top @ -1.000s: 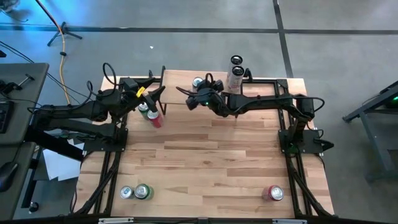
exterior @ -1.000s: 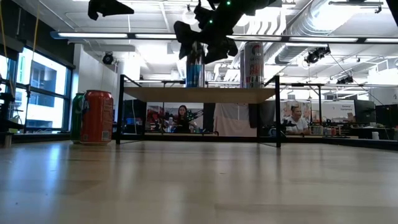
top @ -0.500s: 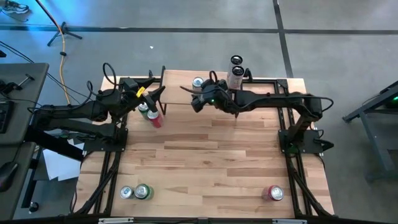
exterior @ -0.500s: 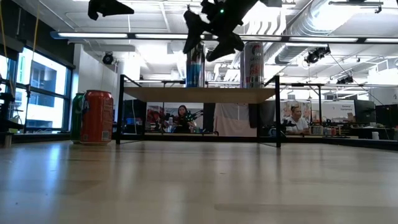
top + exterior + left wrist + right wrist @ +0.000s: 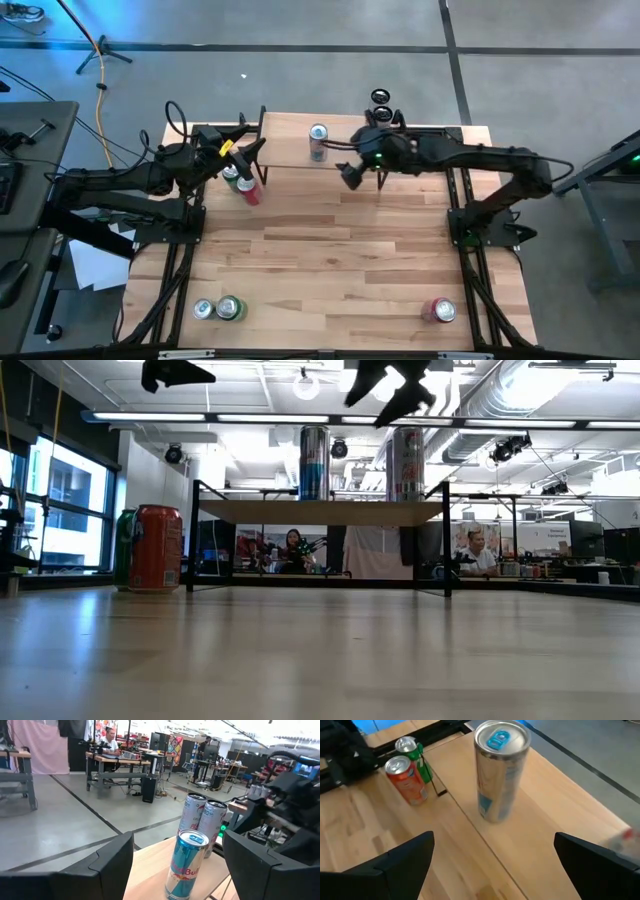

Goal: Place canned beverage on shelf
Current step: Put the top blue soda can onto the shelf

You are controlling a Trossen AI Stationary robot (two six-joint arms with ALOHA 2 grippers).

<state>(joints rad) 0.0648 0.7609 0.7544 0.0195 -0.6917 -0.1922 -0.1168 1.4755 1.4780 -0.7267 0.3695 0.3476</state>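
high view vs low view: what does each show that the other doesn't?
Only the high view: three cans at the table's near edge, silver, green and red. Only the low view: people at desks in the room behind. Both: the shelf with the blue-and-silver can standing on it, the orange can beside the shelf, and the right end effector open, clear of the can.

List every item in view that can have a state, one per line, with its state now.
Tall blue-and-silver slim can: upright on the shelf, free of both grippers.
Two tall silver cans: upright at the shelf's right end.
Small light-wood shelf on black legs: carrying three cans.
Orange can: upright on the table.
Green can: upright beside the orange one.
Right gripper: open, empty.
Left gripper: open, empty.
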